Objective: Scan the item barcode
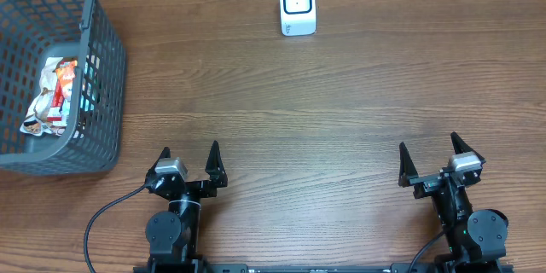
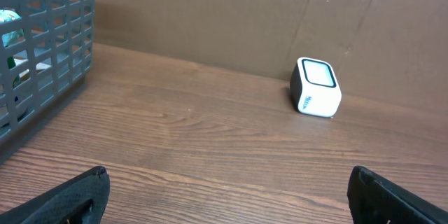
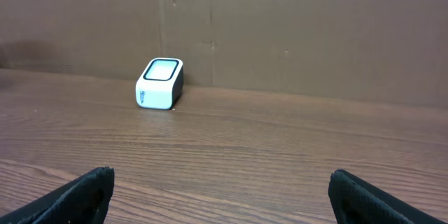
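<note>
1. While both arms sit at the near edge of the wooden table [image 1: 341,111] in the overhead view, the left gripper [image 1: 189,148] and the right gripper [image 1: 428,142] each hold their two fingers spread wide. Nothing is between them.
2. In that same view a grey basket [image 1: 107,60] stands at the far left of the table. The packets [image 1: 53,98] lie in a heap at its bottom, well apart from both grippers. A white scanner [image 1: 298,6] stands at the far edge near the middle, apart from the basket, and its dark-rimmed window shows from above. A black cable [image 1: 95,222] curves out beside the left arm's base.
3. In the left wrist view the left gripper [image 2: 227,182] is open, and only its two dark fingertips [image 2: 70,196] show, in the bottom corners over bare wood. The basket [image 2: 49,49] fills the upper left, and bits of the packets [image 2: 7,17] show through its mesh. The scanner [image 2: 316,87] sits far ahead to the right, close to the brown board [image 2: 210,21] behind the table.
4. In the right wrist view the right gripper [image 3: 220,178] is also open and empty, its fingertips [image 3: 77,196] low in the two corners. The scanner [image 3: 159,82] stands far ahead to the left, just in front of the board [image 3: 315,28]. The basket and packets are out of this view.
</note>
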